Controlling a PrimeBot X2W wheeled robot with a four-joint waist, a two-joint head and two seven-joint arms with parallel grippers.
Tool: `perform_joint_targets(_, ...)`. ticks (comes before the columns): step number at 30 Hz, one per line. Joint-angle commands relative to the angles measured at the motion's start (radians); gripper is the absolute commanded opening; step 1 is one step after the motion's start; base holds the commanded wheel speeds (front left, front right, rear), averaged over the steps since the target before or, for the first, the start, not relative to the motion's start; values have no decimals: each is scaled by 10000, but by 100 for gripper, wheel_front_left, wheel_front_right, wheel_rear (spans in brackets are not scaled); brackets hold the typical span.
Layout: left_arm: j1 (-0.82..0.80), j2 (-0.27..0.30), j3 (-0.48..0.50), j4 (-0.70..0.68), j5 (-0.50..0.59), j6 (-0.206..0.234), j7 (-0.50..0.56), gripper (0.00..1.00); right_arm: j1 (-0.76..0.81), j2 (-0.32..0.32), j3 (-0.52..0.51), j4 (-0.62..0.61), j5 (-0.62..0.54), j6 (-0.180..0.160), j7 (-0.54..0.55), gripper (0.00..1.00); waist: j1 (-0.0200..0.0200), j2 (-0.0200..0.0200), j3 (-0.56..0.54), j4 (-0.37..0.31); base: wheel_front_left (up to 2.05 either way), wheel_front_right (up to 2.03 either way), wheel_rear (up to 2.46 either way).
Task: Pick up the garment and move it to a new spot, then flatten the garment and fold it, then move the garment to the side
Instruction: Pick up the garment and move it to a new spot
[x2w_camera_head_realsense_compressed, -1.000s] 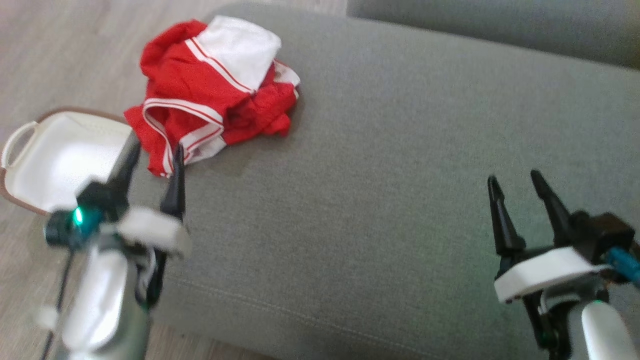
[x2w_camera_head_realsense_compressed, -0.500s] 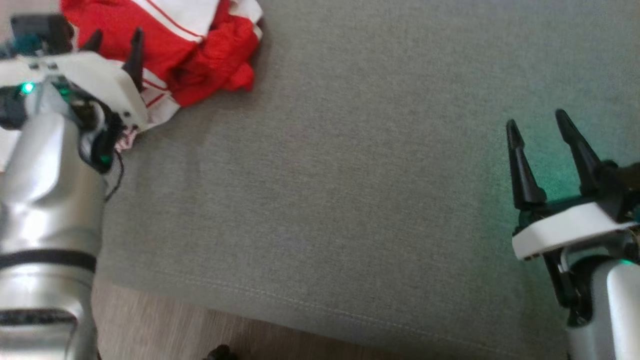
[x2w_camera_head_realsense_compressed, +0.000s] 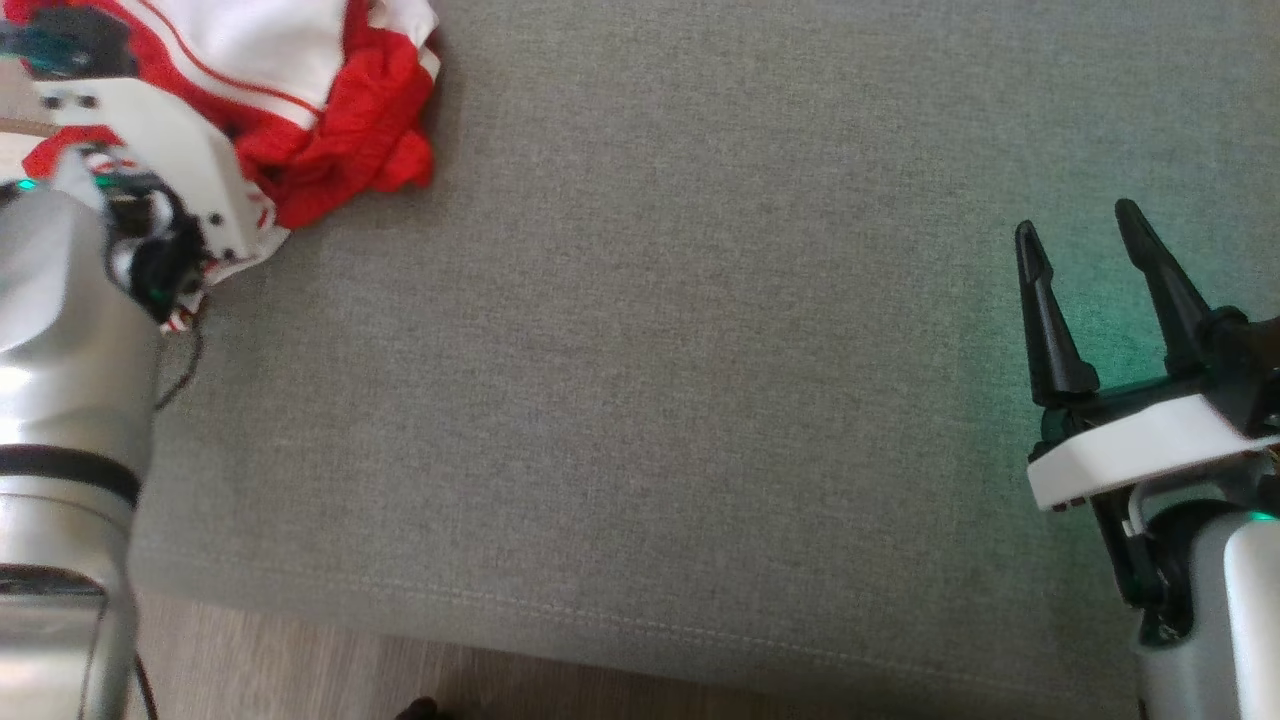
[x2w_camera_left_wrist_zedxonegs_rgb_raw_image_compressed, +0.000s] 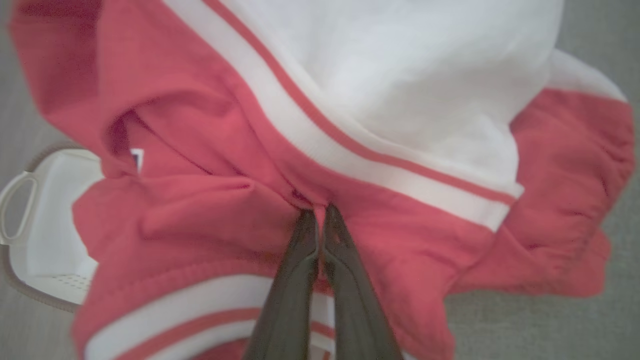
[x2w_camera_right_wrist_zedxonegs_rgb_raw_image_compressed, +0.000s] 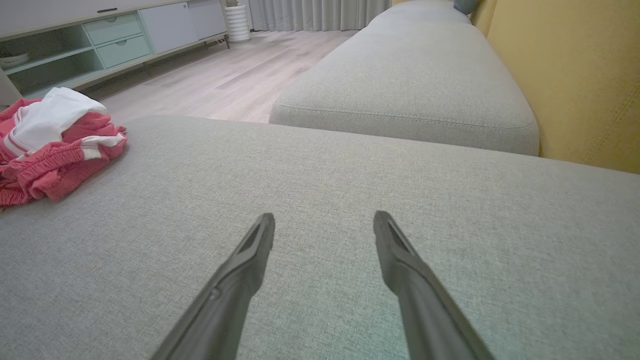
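The garment (x2w_camera_head_realsense_compressed: 300, 110) is a crumpled red piece with white panels and stripes, lying at the far left end of the grey cushion (x2w_camera_head_realsense_compressed: 700, 350). In the left wrist view my left gripper (x2w_camera_left_wrist_zedxonegs_rgb_raw_image_compressed: 318, 212) is shut, its two fingertips pinching a red fold of the garment (x2w_camera_left_wrist_zedxonegs_rgb_raw_image_compressed: 400, 125) just below a white stripe. From the head camera that arm's white wrist housing covers the fingers. My right gripper (x2w_camera_head_realsense_compressed: 1080, 225) hovers open over bare cushion at the right, far from the garment (x2w_camera_right_wrist_zedxonegs_rgb_raw_image_compressed: 55, 145), with nothing between its fingers (x2w_camera_right_wrist_zedxonegs_rgb_raw_image_compressed: 325, 220).
A white basket with a handle (x2w_camera_left_wrist_zedxonegs_rgb_raw_image_compressed: 35, 225) stands on the floor beside the cushion's left end. A second grey cushion (x2w_camera_right_wrist_zedxonegs_rgb_raw_image_compressed: 415, 85) and a yellow backrest (x2w_camera_right_wrist_zedxonegs_rgb_raw_image_compressed: 575, 75) lie beyond. Wooden floor (x2w_camera_head_realsense_compressed: 400, 690) runs along the near edge, and a low cabinet (x2w_camera_right_wrist_zedxonegs_rgb_raw_image_compressed: 100, 40) stands across the room.
The head camera has swung down and right. My left gripper reached onto the garment and its jaws went from open to shut on a red fold. The right gripper stayed open.
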Motion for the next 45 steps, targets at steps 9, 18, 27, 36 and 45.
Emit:
perform_joint_targets(9, -440, 1078, 242, -691, 332, 529, -4185, 0, 30, 108, 10, -516, 61, 42, -57, 100, 0, 0, -577, 69, 0, 0, 0)
perform_joint_targets(18, -103, 1087, 326, -1749, 376, 846, -5746, 0, 296, 333, -99, -477, 151, 42, -214, 100, 0, 0, -1478, 119, 0, 0, 0)
perform_joint_targets(27, 1799, 883, 240, -5400, 565, 1462, -5961, 0, 762, 551, -121, -434, 316, 42, -468, 100, 0, 0, -2447, -348, 0, 0, 0)
perform_joint_targets(36, 4176, 209, -950, -9478, 740, 1820, -4970, 0, 1014, 614, -79, -496, 567, 42, -589, 100, 0, 0, -2843, -1729, 0, 0, 0)
perform_joint_targets(45, 4569, -1198, -2698, -10256, 732, 1510, -4397, 0, 903, 618, 81, -490, 846, 42, -607, 100, 0, 0, -2534, -3332, 0, 0, 0)
